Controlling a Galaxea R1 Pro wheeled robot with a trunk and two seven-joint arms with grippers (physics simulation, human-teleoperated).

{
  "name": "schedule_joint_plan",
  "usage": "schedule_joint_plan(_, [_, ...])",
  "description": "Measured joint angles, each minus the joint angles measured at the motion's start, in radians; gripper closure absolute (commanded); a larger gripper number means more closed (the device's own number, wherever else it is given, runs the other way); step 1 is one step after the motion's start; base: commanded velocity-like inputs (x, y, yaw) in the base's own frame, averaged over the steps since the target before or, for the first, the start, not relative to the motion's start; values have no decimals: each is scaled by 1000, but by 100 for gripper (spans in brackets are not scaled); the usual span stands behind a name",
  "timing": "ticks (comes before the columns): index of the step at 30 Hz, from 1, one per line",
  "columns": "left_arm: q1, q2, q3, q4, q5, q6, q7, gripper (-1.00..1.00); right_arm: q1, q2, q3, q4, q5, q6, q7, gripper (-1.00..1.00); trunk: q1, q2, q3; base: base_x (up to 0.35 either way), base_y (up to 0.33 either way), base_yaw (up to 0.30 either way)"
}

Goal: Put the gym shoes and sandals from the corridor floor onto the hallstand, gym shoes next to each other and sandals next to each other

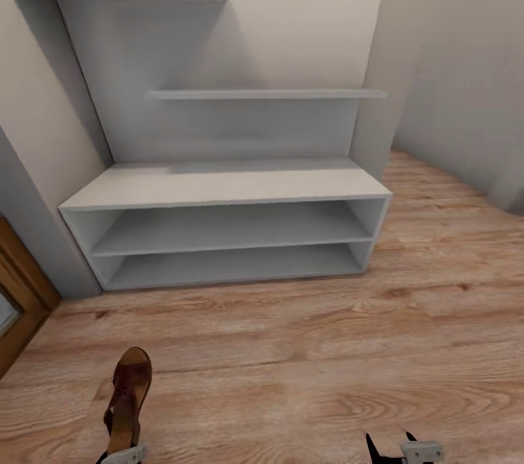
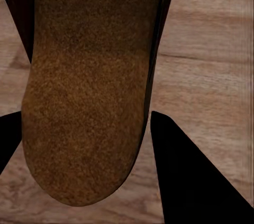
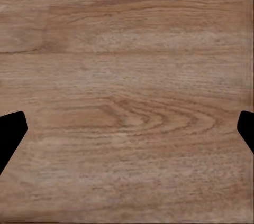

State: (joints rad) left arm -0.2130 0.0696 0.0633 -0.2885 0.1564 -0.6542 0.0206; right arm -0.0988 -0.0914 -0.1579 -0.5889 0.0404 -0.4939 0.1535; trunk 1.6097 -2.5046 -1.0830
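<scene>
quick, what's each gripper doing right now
Left gripper: shut on a brown sandal, carried above the floor.
Right gripper: open, nothing between its fingers, wood floor below.

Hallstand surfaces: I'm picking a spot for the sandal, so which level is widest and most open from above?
The bench top of the hallstand: broad, flat and bare, nothing close overhead. The two shoe shelves beneath it sit enclosed, and the two wall shelves are narrower.

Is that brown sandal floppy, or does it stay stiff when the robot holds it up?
Probably fairly stiff: the sandal sticks straight out from the left gripper without drooping. It looks light, since a grip at one end seems enough to carry it. The grainy sole likely isn't slippery, but held by the edges it might twist if bumped.
</scene>
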Motion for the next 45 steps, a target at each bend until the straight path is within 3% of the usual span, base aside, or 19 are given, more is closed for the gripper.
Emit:
schedule_joint_plan(33, [0, 1, 0, 0, 0, 0, 0, 100, 0, 0, 0, 1, 0, 0, 0, -100, 0, 0, 0, -1, 1, -267])
schedule_joint_plan(45, [0, 1, 1, -1, -1, 0, -3, 100, 0, 0, 0, 1, 0, 0, 0, -100, 0, 0, 0, -176, 173, -267])
